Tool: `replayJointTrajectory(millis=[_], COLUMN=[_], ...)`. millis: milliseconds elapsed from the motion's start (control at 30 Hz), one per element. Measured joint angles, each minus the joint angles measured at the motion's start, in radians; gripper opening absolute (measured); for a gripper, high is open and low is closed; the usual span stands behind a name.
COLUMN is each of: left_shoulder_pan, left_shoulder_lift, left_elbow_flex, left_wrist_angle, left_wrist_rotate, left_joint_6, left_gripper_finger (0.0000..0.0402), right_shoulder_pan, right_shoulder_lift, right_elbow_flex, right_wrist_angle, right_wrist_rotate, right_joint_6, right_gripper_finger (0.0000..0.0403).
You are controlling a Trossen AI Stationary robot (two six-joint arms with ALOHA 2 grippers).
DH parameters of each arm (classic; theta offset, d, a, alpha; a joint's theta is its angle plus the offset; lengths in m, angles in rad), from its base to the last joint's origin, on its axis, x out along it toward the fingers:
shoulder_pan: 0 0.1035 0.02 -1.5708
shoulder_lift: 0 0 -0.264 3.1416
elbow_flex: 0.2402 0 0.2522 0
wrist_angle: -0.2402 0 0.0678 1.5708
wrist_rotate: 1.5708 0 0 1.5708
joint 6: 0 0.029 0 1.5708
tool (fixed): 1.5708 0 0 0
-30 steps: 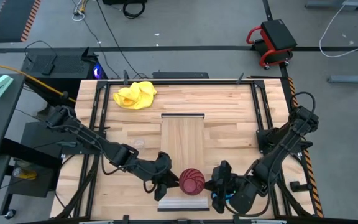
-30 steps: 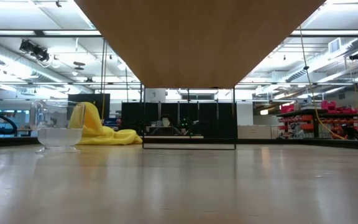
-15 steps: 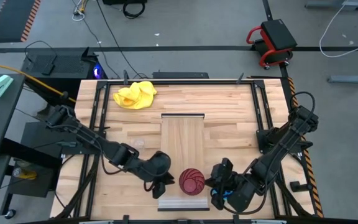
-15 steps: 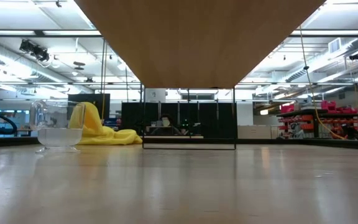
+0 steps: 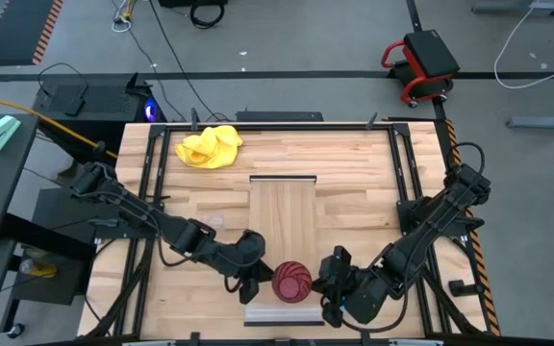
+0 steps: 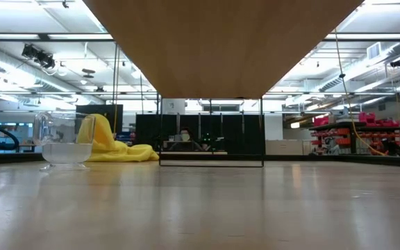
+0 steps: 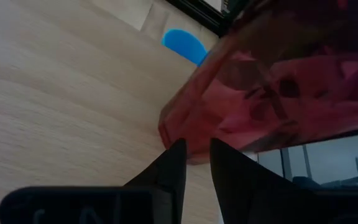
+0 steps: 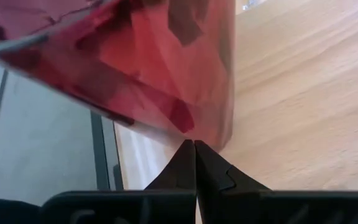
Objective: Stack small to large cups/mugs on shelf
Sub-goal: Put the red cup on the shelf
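The dark red tumbler [image 5: 291, 280] stands upright on its base near the near end of the pale wooden shelf [image 5: 282, 216]. My left gripper [image 5: 257, 280] is just to its left, with a narrow gap between its fingers [image 7: 196, 146]. My right gripper [image 5: 328, 281] is just to its right and shut [image 8: 194, 146]. The small clear glass cup [image 6: 64, 142] stands on the tabletop left of the shelf [image 5: 210, 221]. A bright blue patch [image 7: 185, 45] shows past the tumbler. The rest of the blue mug is hidden. My left gripper's fingertips [image 7: 178, 149] stand level at the tumbler's lower wall by its base [image 7: 173, 134], from the table's left; I cannot tell whether they touch it. My right gripper's shut fingertips [image 8: 190, 152] meet the tumbler's lower wall just above its base [image 8: 210, 134], level, from the table's right. The tumbler stays upright on the shelf.
A crumpled yellow cloth [image 5: 210, 146] lies at the table's far left and also shows in the low view [image 6: 110, 146]. The shelf's underside [image 6: 221, 48] spans the top of the low view. Black rails [image 5: 407, 163] run along the table's sides.
My right gripper has moved only slightly toward the table's left edge, still beside the red tumbler. The tumbler has slid a little toward the left along the shelf and stayed upright.
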Motion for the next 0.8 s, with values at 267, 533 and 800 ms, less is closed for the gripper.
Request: replayJointTrajectory(millis=[267,533,800], left_shoulder_pan=[-0.001,0.0,-0.017], left_shoulder_lift=[0.0,0.0,0.0], left_elbow_flex=[0.0,0.0,0.0], left_wrist_angle=[-0.006,-0.005,-0.003], left_wrist_rotate=[0.0,-0.016,-0.018], left_joint_6=[-0.003,-0.004,-0.025], left_gripper_finger=[0.0074,0.0069,0.0065], right_shoulder_pan=[0.0,-0.025,-0.029], right_shoulder_lift=[0.003,0.0,0.002], right_elbow_flex=[0.0,0.0,0.0], right_wrist_angle=[-0.046,-0.037,0.022], right_wrist_rotate=[0.001,0.035,0.0], right_joint_6=[0.029,0.012,-0.027], right_gripper_finger=[0.0,0.0,0.0])
